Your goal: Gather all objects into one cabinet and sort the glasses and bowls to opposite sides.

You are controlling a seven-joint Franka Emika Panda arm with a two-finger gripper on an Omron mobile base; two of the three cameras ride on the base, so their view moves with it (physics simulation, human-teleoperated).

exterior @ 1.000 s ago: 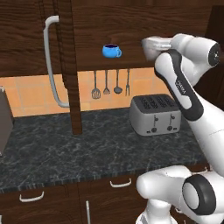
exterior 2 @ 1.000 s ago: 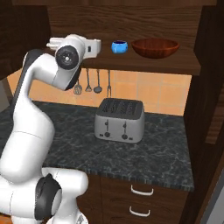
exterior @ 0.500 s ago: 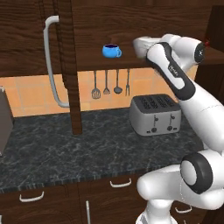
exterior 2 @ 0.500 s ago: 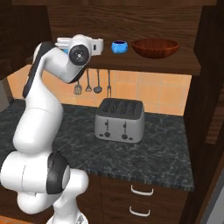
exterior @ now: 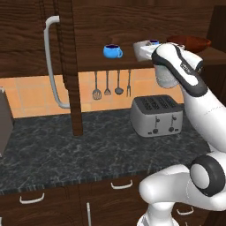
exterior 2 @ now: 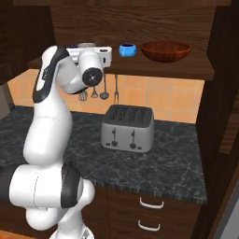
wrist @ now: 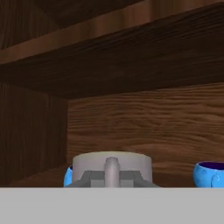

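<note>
Gripper: the gripper point(exterior: 142, 50) sits at the open cabinet's shelf level, its white hand pointing into the cabinet; its fingers are closed on either side of the grey-beige mug's handle, as the hand view shows.
Grey-beige mug: the grey-beige mug point(wrist: 112, 168) is held by its handle in the gripper, right before the hand camera; its inside cannot be seen.
Blue cup with handle: the blue mug point(exterior: 112, 51) stands upright on the cabinet shelf point(exterior: 110, 64) to the left of the hand in the left base view, its dark inside showing nothing in it.
Second blue cup: the blue cup point(exterior 2: 127, 49) stands on the same shelf between the hand and the bowl in the right base view; in the hand view a blue vessel shows at the right edge, near the mug but apart from it.
Bowl: the reddish-brown bowl point(exterior 2: 165, 51) rests on the shelf at its right end, just beside the blue cup; what it holds cannot be seen.
Cabinet door: the cabinet door point(exterior: 70, 66) stands open edge-on, with its grey bar handle point(exterior: 51, 62) to its left.
Desk: the dark stone desk point(exterior: 66, 150) carries the silver toaster point(exterior: 156, 115) below the shelf.
Wall: utensils point(exterior: 108, 84) hang under the shelf.
</note>
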